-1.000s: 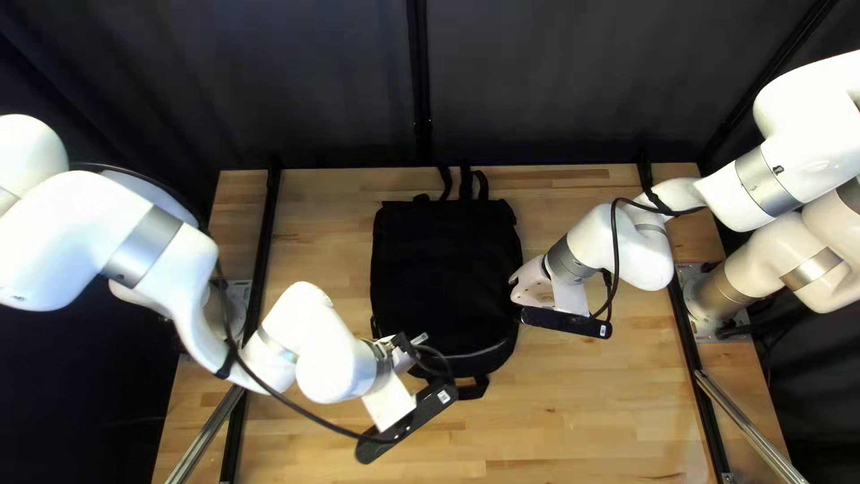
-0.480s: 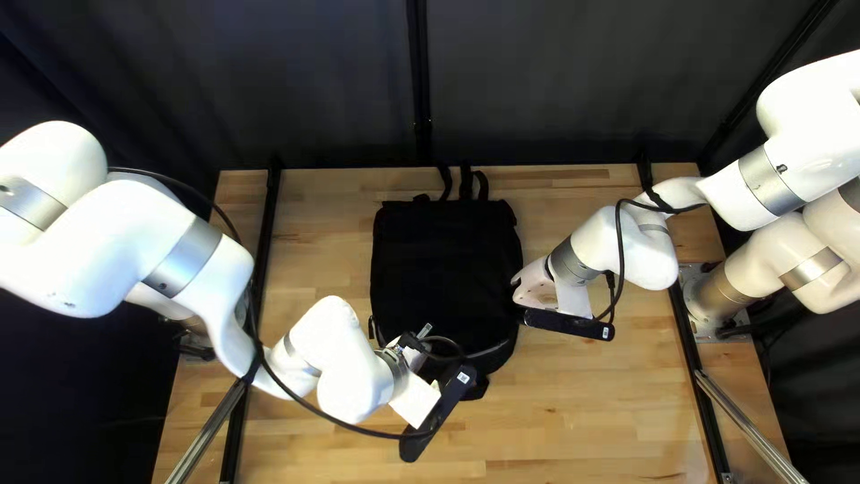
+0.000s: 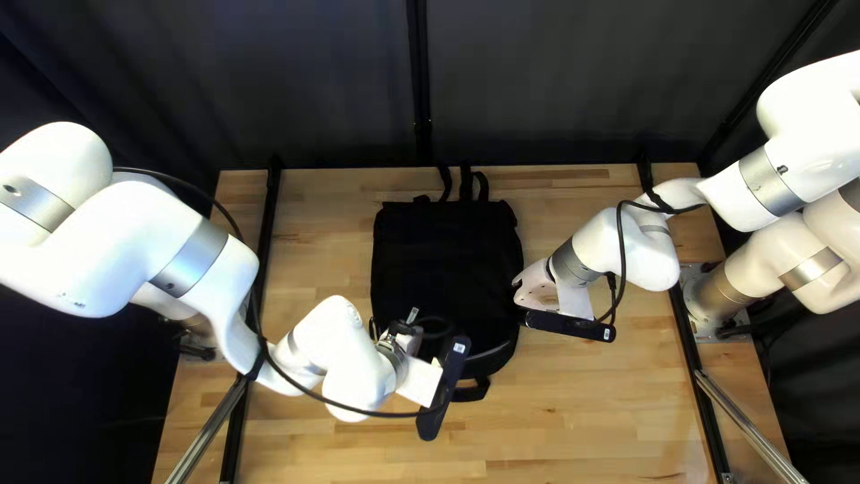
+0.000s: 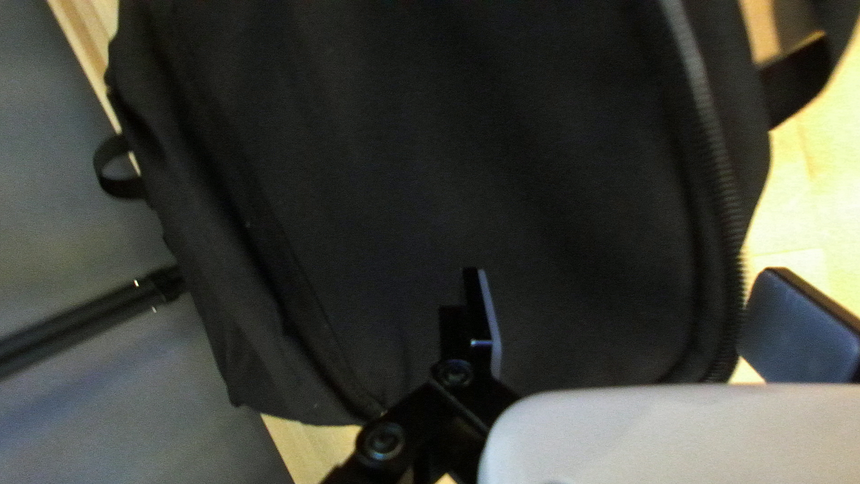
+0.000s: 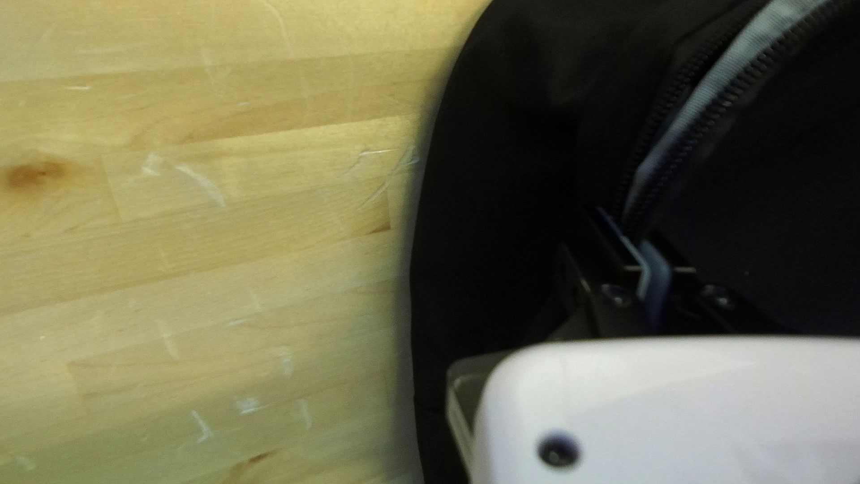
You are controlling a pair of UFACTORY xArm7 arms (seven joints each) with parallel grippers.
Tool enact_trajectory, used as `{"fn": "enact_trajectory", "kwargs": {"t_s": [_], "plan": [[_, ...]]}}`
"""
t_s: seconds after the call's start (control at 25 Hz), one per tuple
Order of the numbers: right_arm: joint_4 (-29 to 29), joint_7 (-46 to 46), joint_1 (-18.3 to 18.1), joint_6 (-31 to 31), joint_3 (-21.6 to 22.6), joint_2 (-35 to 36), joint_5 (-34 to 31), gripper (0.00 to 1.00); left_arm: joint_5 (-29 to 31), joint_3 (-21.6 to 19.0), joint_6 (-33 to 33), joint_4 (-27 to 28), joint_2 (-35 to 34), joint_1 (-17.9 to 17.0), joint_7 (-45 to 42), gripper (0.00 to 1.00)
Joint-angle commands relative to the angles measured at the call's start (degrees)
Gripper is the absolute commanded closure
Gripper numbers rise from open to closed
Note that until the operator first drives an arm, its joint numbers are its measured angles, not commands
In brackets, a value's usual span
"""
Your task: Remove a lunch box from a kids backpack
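One black backpack, lunch box unseen, lies near the counter's far edge, its zipper clenched by the right gripper, which could slip if the released left gripper tugs.

wooden table | on it — black backpack | black rail — each side

One backpack, two arms.
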Motion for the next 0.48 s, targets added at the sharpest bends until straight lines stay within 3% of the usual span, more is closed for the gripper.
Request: {"fn": "enact_trajectory", "kwargs": {"t_s": [0.04, 0.32, 0.36, 0.4, 0.44, 0.48], "plan": [[0.0, -0.9, 0.5, -0.1, -0.3, 0.2, 1.0, 1.0, -0.1, 0.2, -0.2, 0.5, 0.1, 0.2, -0.2, 1.0], [0.5, -3.9, 1.8, 0.1, -1.3, 0.9, 4.4, 1.0, -1.6, 1.1, -1.7, 1.1, -0.8, 1.3, 2.7, 1.0], [0.5, -4.4, 2.0, 0.2, -1.5, 0.8, 4.9, 0.91, -2.2, 1.5, -2.4, 0.9, -1.3, 1.7, 3.4, 1.0], [0.6, -5.0, 2.1, 0.9, -1.8, 0.4, 5.4, 0.63, -2.7, 1.7, -2.7, 0.7, -1.8, 1.9, 4.0, 1.0], [0.5, -3.9, 1.6, 1.9, -1.4, -0.3, 4.1, 0.0, -3.2, 1.9, -2.9, 0.8, -2.0, 2.0, 4.4, 1.0], [0.5, -1.9, 0.5, 3.3, -0.5, -1.3, 1.9, 0.0, -4.2, 2.1, -2.8, 1.1, -2.4, 2.2, 5.3, 1.0]]}}
